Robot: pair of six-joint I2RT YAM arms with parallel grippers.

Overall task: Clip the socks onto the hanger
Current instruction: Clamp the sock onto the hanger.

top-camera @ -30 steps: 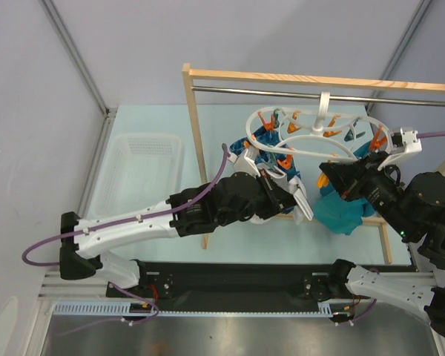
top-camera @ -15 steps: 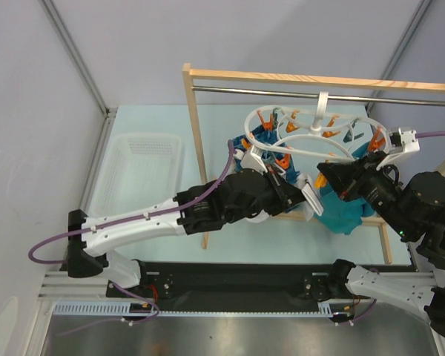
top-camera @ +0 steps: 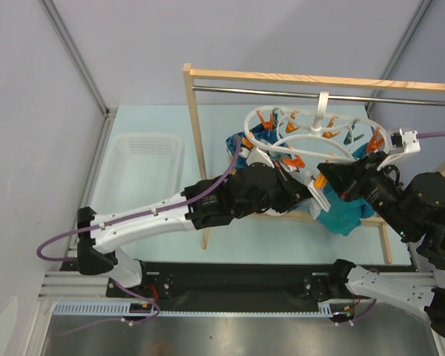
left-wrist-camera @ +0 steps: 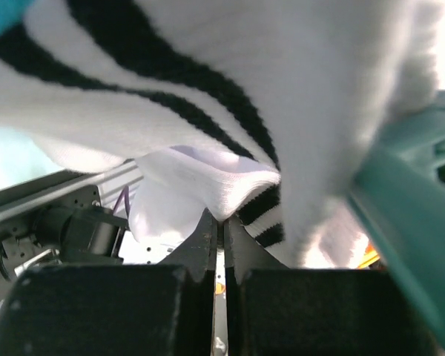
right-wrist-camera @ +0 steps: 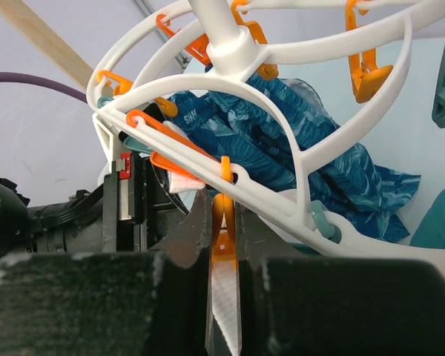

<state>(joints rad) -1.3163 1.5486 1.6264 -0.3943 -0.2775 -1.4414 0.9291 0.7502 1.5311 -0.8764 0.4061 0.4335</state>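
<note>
- The left gripper (left-wrist-camera: 221, 222) is clenched on the white fabric sock with black cuff stripes (left-wrist-camera: 208, 67). Only a thin fold of cloth sits between its fingertips. That fold could slip out while the sock is fed up to the hanger, and the sock would drop beneath it.
- The right gripper (right-wrist-camera: 222, 222) is clenched on a small orange plastic clip (right-wrist-camera: 222, 211) that hangs from the near rim of the white plastic oval double-ring hanger (right-wrist-camera: 226, 33). If its squeeze sits off-centre on the clip, the clip's mouth may not open wide enough to take the bunched fabric.
- The hanger hangs by its hook alone from the wooden-framed rack with a metal rail (top-camera: 196, 148). A push from either arm could swing or tilt it and carry the clip away from the sock.
- A blue patterned cloth (right-wrist-camera: 282, 141) hangs just under the hanger, behind the held clip. The clip could bite that cloth instead of the sock.
- Both grippers work close together below the hanger's near rim, so they risk knocking each other.
- The sock is soft ribbed knit, white with black bands. It lies bunched and draped over the left wrist camera, partly blurred.
- The sock sits just below the hanger's near rim, beside the held clip and not yet in it. Whether the bundle holds one sock or two cannot be told.
</note>
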